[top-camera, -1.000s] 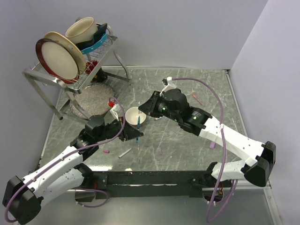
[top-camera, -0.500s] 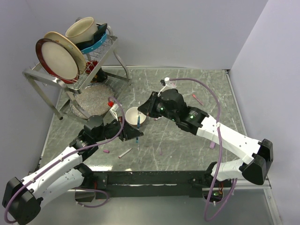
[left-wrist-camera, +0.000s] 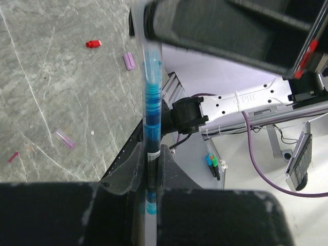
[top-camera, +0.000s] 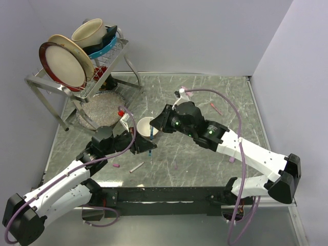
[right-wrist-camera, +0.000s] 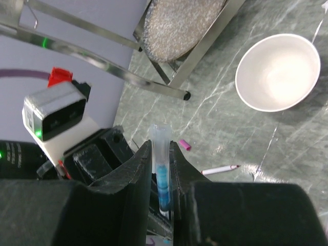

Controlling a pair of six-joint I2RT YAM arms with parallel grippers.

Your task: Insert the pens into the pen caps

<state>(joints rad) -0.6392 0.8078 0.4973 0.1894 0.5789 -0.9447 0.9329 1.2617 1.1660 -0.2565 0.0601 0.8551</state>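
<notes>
Blue pen [top-camera: 151, 136] is held off to the near-right side of the white bowl [top-camera: 140, 124], just beside its rim, gripped at both ends.

- Left fingers [left-wrist-camera: 126, 174] are pressed onto the lower barrel, pinching it. The left wrist view shows the barrel running straight up from them into the dark body of the other arm.
- Right fingers [right-wrist-camera: 139, 171] are closed on the upper end. A clear tube mouth stands out above them, with blue showing inside lower down. Cannot tell whether this end is a separate cap.
- Cannot tell whether the pen's low tip touches the table [top-camera: 200, 151].

Edges and room:
- The bowl is the nearest obstacle, on the far-left side of the pen.
- The dish rack [top-camera: 117, 51] stands well apart at the far-left corner, its legs reaching down to the table behind the bowl.
- Toward the near edge lie a white pen [top-camera: 136, 167] and a pink cap [top-camera: 117, 166], apart from each other and from the held pen.
- A pink pen [top-camera: 216, 107] lies toward the far right, beyond the right arm.
- The left wrist view shows a red cap [left-wrist-camera: 93, 44], a lilac cap [left-wrist-camera: 129, 61] and a pale pink cap [left-wrist-camera: 65, 139] scattered on the table, none touching.
</notes>
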